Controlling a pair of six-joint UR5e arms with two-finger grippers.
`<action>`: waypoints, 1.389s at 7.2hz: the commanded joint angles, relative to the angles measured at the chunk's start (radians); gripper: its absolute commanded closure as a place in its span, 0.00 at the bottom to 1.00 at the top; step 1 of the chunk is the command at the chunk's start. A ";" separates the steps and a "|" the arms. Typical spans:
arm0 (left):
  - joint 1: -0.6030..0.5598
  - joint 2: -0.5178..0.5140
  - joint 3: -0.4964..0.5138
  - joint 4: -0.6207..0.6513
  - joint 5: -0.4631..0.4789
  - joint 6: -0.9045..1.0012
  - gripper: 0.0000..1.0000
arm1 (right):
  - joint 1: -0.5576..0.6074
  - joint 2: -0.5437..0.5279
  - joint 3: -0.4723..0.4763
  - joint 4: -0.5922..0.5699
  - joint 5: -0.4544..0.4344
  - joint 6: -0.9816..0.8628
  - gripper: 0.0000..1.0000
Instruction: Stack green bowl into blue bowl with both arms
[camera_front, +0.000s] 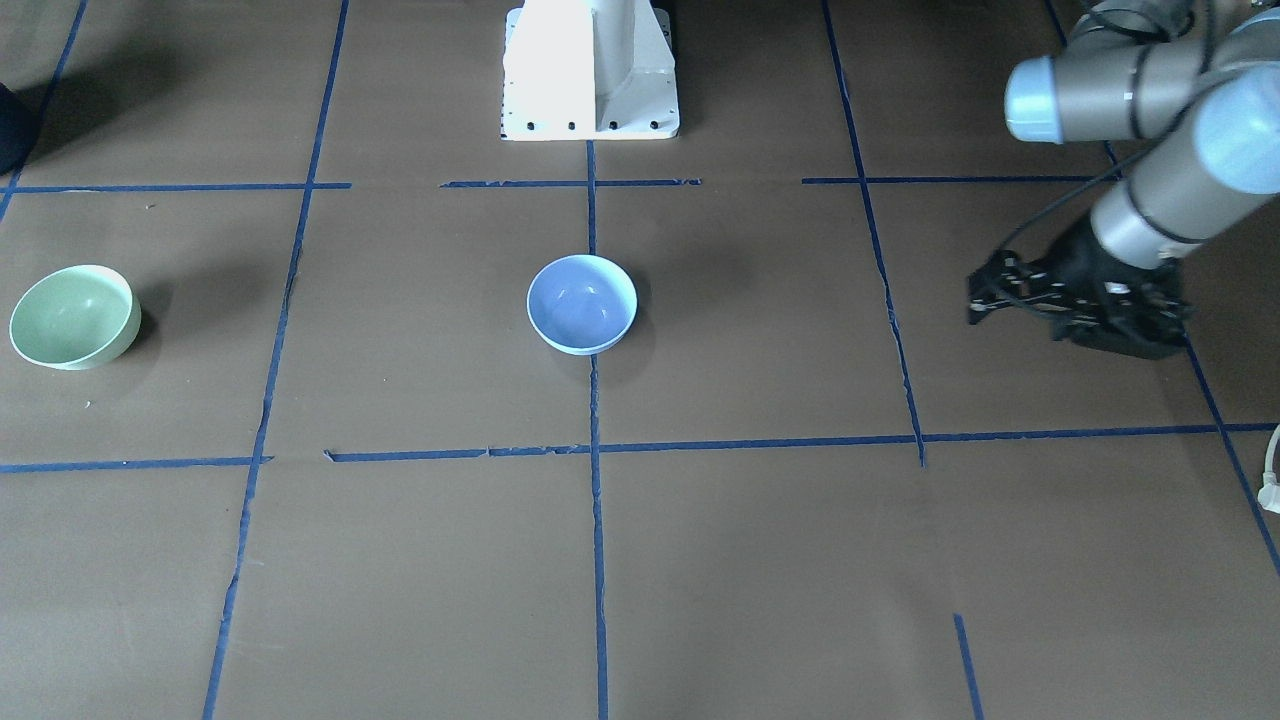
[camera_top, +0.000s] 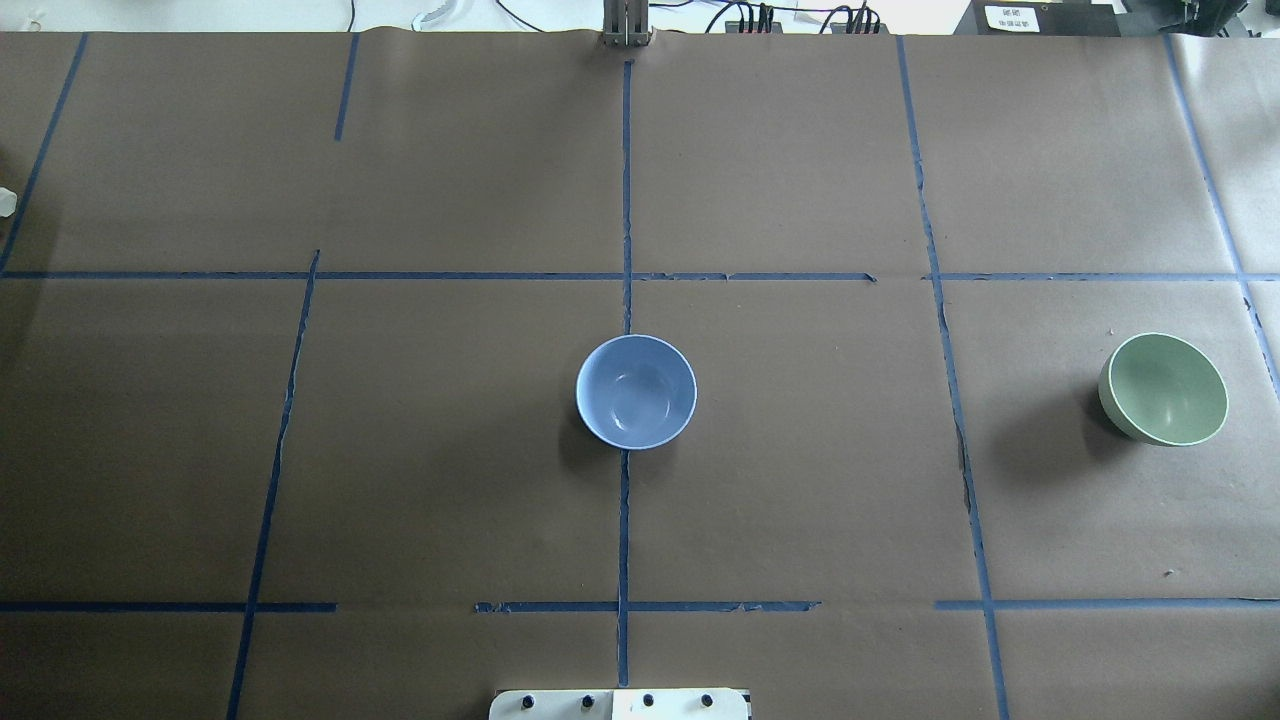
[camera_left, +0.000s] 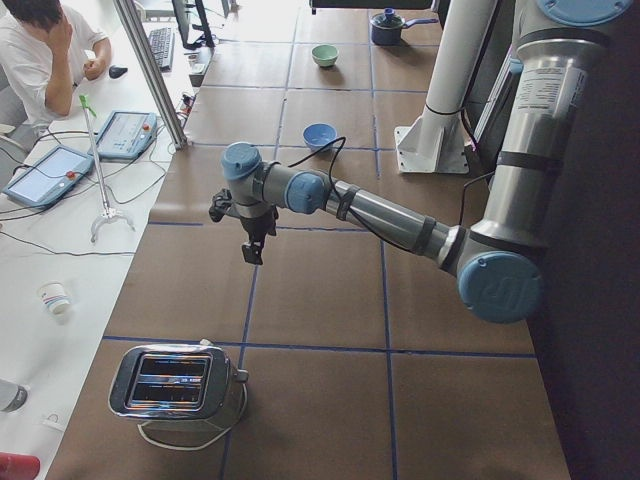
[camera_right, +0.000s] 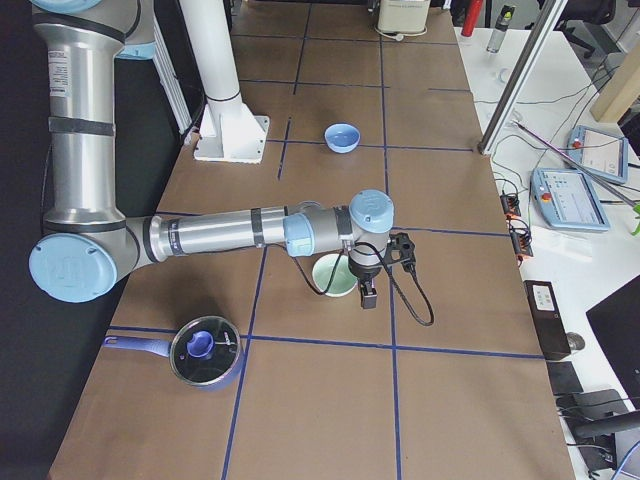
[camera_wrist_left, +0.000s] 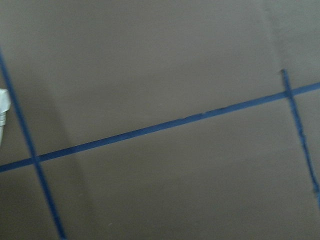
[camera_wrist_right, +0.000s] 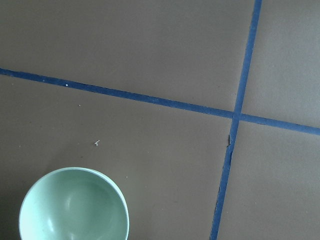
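The left arm (camera_left: 380, 215) extends level, its left gripper (camera_left: 254, 256) pointing down. The right arm (camera_right: 220, 232) does likewise, right gripper (camera_right: 367, 299) downward; left jaws open, right jaw state unclear.

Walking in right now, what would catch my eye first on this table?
Two pastel bowls stand out on a brown table gridded with blue tape: the blue bowl at the centre, and the green bowl far out on the robot's right. Then the two big grey arms draw the eye: the left arm stretched out at its own end, and the right arm reaching out near the green bowl.
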 joint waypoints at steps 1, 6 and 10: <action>-0.143 0.185 0.003 0.042 -0.031 0.193 0.00 | 0.000 -0.011 0.002 0.000 0.002 0.004 0.00; -0.168 0.215 -0.010 0.022 -0.131 0.184 0.00 | -0.260 -0.158 -0.090 0.629 -0.066 0.579 0.04; -0.168 0.212 -0.014 0.016 -0.130 0.184 0.00 | -0.329 -0.146 -0.230 0.764 -0.082 0.632 0.58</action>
